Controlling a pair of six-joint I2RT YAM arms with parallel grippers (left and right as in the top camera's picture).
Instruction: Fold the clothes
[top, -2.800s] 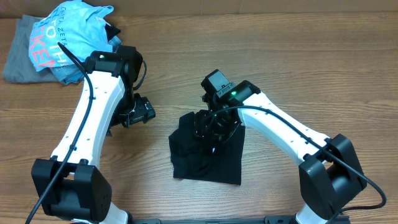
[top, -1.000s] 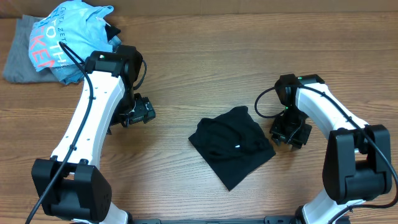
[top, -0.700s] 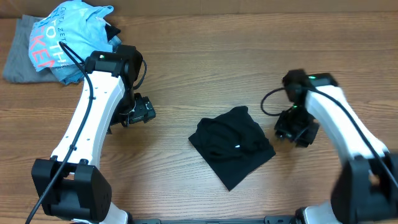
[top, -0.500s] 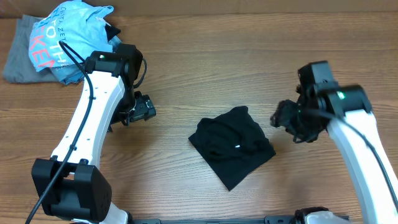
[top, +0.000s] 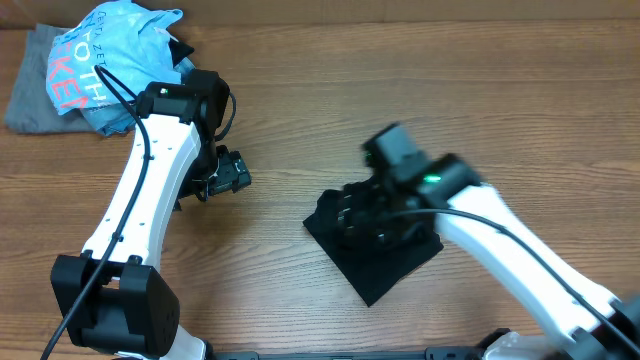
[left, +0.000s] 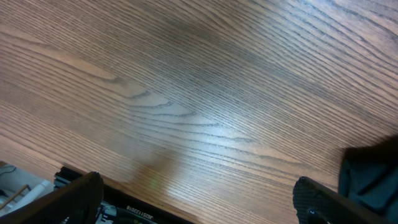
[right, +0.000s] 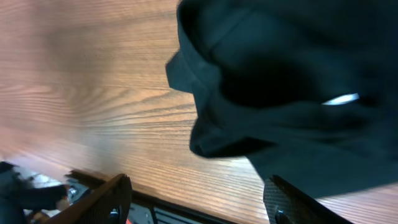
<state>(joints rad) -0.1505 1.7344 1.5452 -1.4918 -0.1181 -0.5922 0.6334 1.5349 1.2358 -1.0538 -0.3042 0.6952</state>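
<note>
The clothes, a black T-shirt (top: 378, 268), lie bunched in a rough diamond at mid-table. In the right wrist view the T-shirt (right: 292, 68) fills the upper right, its small white tag (right: 341, 98) showing. My right gripper (right: 198, 182) is open and empty, hovering over the shirt's left edge, with one finger over wood and the other over fabric. From overhead the right gripper (top: 368, 208) is blurred above the shirt's top half. My left gripper (top: 228, 178) hangs wide open over bare wood to the shirt's left. In the left wrist view the left gripper (left: 198, 182) holds nothing, and a shirt corner (left: 373, 177) shows at far right.
A light blue shirt with pink lettering (top: 110, 55) is heaped on a grey garment (top: 28, 95) at the back left corner. The table's front edge (left: 143, 202) runs along the bottom of both wrist views.
My right arm has swung from the shirt's right side leftward over it, its jaws widening. The shirt stayed where it lay a second ago. The left arm has not moved.
</note>
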